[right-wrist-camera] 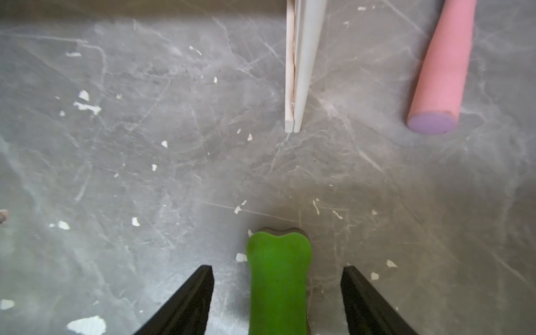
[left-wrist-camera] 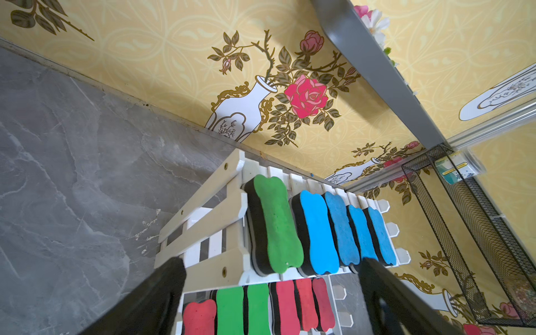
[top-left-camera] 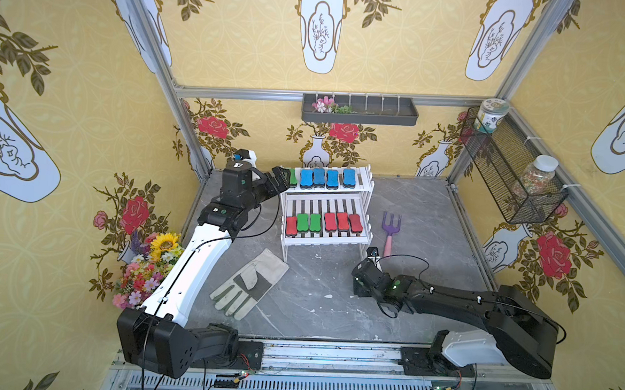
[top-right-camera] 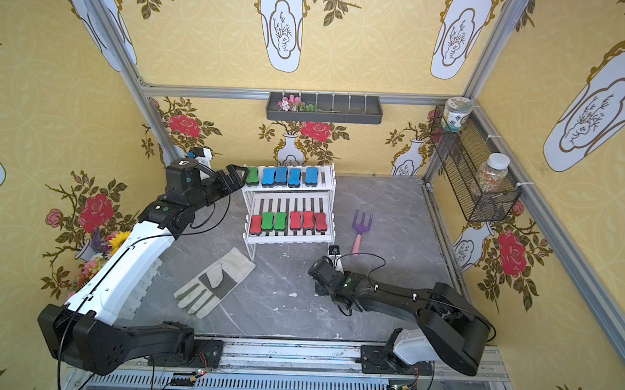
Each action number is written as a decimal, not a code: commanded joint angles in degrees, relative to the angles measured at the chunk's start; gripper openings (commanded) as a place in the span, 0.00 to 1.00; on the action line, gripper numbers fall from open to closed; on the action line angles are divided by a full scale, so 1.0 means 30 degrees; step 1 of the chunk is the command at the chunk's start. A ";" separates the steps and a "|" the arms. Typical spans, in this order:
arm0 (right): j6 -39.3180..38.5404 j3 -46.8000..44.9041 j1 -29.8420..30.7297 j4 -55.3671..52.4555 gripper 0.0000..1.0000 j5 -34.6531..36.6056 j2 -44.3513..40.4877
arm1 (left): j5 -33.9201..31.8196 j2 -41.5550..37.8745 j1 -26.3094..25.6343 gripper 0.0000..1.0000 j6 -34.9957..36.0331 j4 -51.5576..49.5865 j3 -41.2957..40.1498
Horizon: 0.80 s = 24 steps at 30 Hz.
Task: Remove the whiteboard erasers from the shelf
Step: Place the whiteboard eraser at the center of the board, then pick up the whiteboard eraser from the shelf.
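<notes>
Green eraser [right-wrist-camera: 278, 278] lying flat — long axis toward shelf leg [right-wrist-camera: 297, 72], right end effector [right-wrist-camera: 277, 268] apart

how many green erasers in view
4. One green eraser on the shelf's top tier, left end; two side by side on the lower tier; one on the table between the right gripper's open jaws. None appears hidden.

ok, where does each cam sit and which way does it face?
Both top views: high in front, looking down toward the back wall; left arm, right arm show.
Left wrist: beside the shelf, facing along its top tier; open left gripper shows.
Right wrist: low, facing the table; open right gripper straddles a green eraser.
Shared: the shelf, in all.
</notes>
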 commanded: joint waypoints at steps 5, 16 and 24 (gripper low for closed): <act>-0.1653 0.2358 -0.0224 -0.2002 0.74 0.1204 -0.2311 | -0.0027 0.0491 -0.0667 0.98 0.0793 -0.0679 0.1392; -0.3372 0.5290 -0.3739 -0.3496 0.68 -0.0799 -0.1917 | -0.2321 0.4723 -0.3289 0.82 0.3387 -0.5337 0.8333; -0.3028 0.4319 -0.4957 -0.3670 0.67 -0.0965 -0.2831 | -0.2788 0.9594 -0.6153 0.72 0.4424 -0.7257 1.4632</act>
